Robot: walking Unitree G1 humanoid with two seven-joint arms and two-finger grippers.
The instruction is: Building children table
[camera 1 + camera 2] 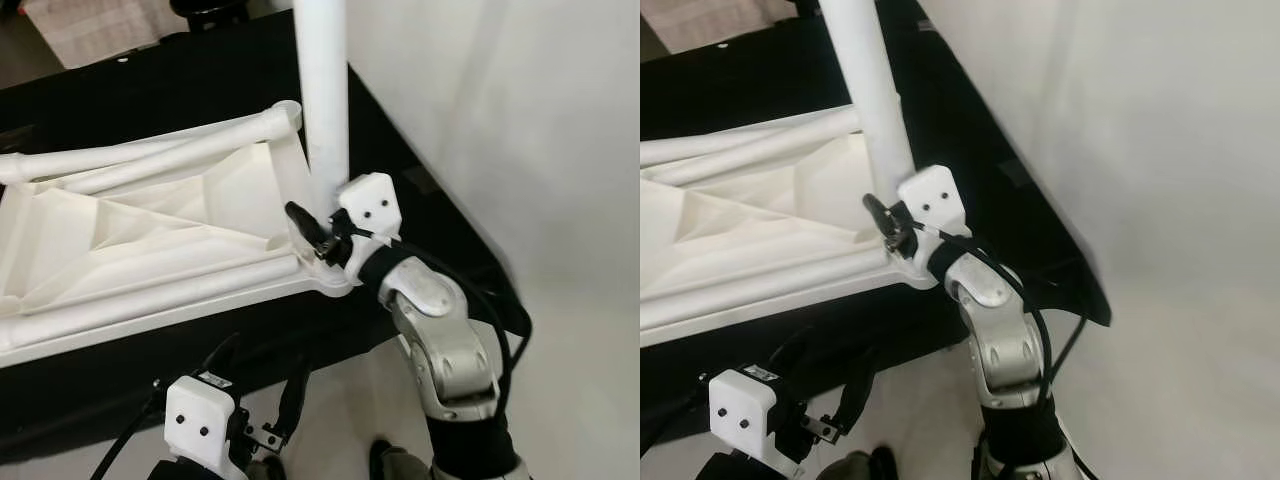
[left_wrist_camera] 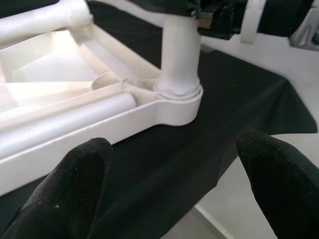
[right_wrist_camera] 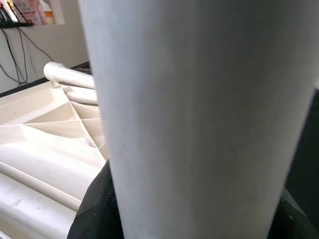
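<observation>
A white children's table top (image 1: 150, 240) lies upside down on a black cloth. One white table leg (image 1: 325, 100) stands upright in its near right corner socket (image 2: 179, 94). My right gripper (image 1: 315, 225) is shut on this leg just above the socket, and a black finger (image 3: 94, 209) shows beside the leg. Other white legs (image 1: 130, 155) lie loose inside the table top, one of them along the near rim (image 2: 65, 124). My left gripper (image 2: 172, 199) is open and holds nothing, low in front of the cloth's near edge and facing the socket corner.
The black cloth (image 1: 200, 70) covers the whole work surface and hangs over its near and right edges. A white wall runs along the right side. A wall with cables and a shelf (image 3: 30, 15) stands behind the table top.
</observation>
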